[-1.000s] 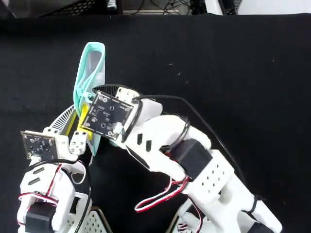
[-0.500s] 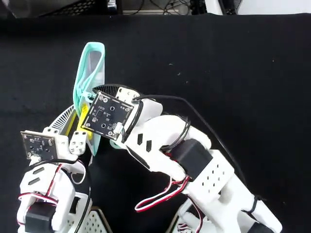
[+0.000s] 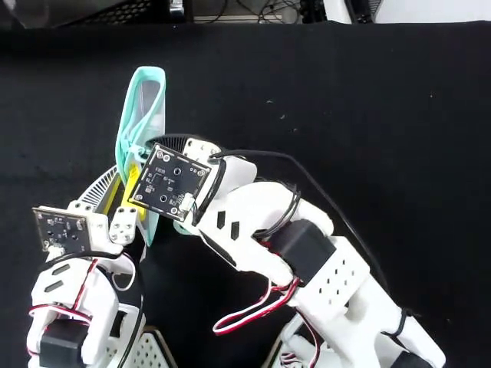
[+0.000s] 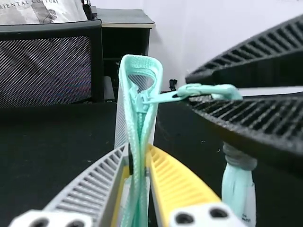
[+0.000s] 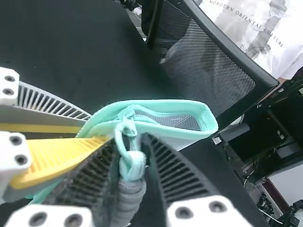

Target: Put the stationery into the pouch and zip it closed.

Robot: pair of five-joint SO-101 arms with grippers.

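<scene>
**Both grippers clamped on the standing pouch; its lower half hidden**

The left gripper (image 4: 137,158) is at the near left of the black table (image 3: 383,115). Its grey and yellow fingers (image 4: 177,189) are closed tight on the near edge of the mint mesh pouch (image 3: 143,103). The pouch stands on edge and stretches away toward the far side. In the high view its near half lies under the right arm's wrist board, and whether any stationery is inside cannot be made out.

Just right of the pouch, the right gripper (image 5: 130,158) has its black ribbed fingers pinched on the zipper pull (image 4: 201,90), near the pouch's top fold. A pale-green tube with a grey collar (image 4: 236,182) hangs below that gripper; what it is cannot be told.

Rightward, the table lies open to its far edge, well apart from both arms.
</scene>
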